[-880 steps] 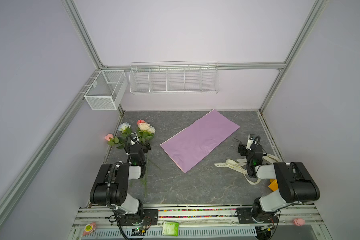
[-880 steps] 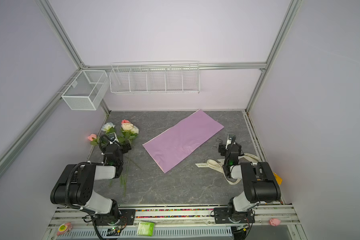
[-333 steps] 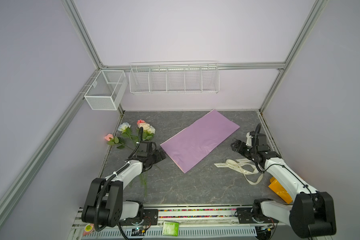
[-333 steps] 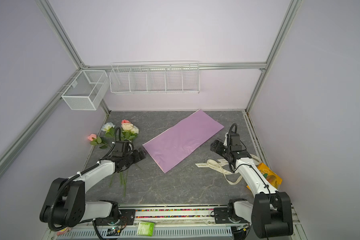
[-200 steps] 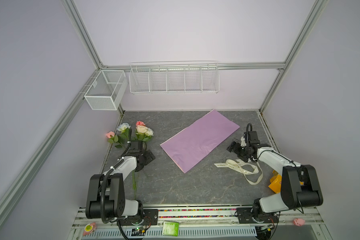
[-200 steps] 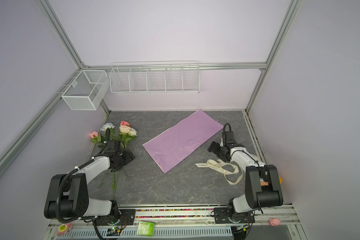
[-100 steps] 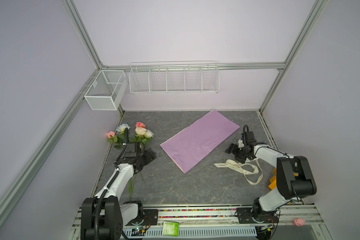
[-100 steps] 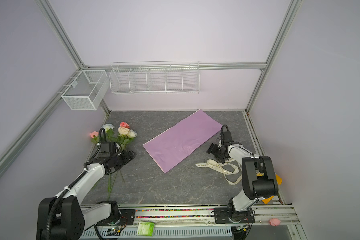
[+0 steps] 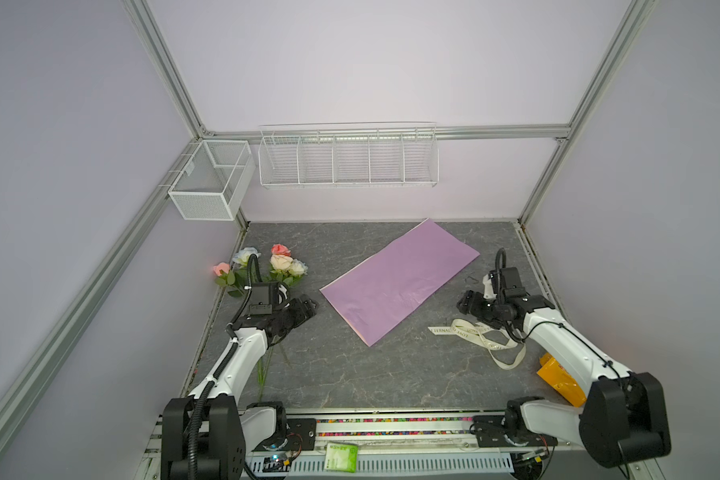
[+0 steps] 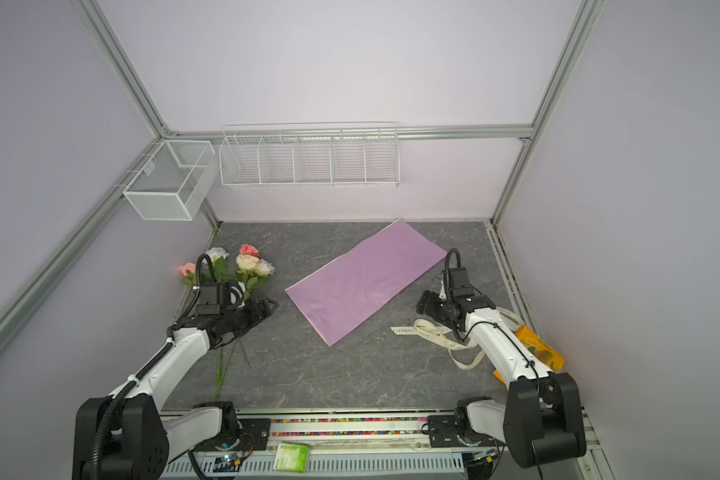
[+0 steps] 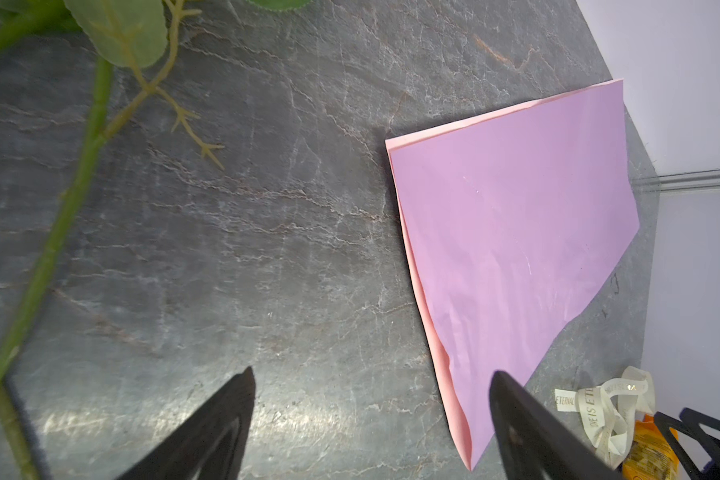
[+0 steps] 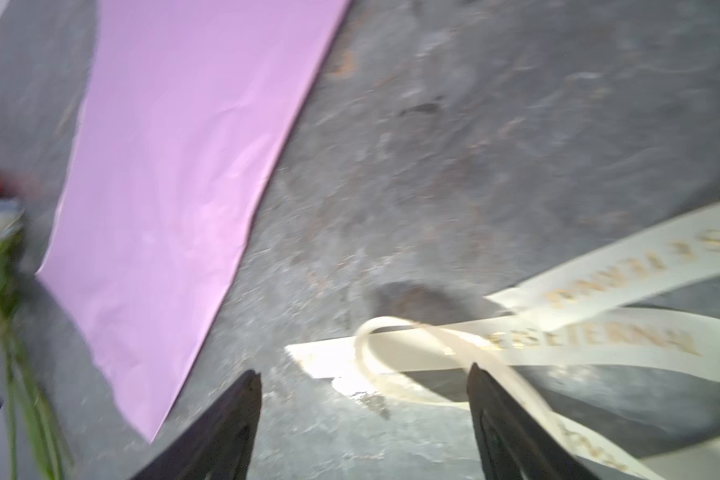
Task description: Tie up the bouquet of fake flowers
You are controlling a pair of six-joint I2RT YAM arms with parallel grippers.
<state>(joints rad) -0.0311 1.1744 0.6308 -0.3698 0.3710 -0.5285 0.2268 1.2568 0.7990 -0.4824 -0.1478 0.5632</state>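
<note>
On my top views the bouquet of fake flowers (image 9: 281, 262) lies flat on the worktop (image 9: 350, 374) at about 10 o'clock from its centre. The blooms point toward 12 and the green stems trail toward 7. My left pincer (image 9: 304, 305) sits at 9 o'clock, just beside the stems. The left wrist view shows its fingers (image 11: 225, 415) spread apart with bare stone and the lower corner of the lilac paper between them, and one stem runs off to the side. The lilac paper sheet (image 9: 400, 286) lies slantwise across the middle, reaching toward 1 o'clock. My right pincer (image 9: 468, 303) is low at 3 o'clock. Its jaws stand apart in the blurred right wrist view, with the end of the cream lettered ribbon (image 12: 391, 357) lying loose just ahead of the tips. An orange packet (image 9: 558, 378) lies at 4 o'clock by the worktop's edge.
</note>
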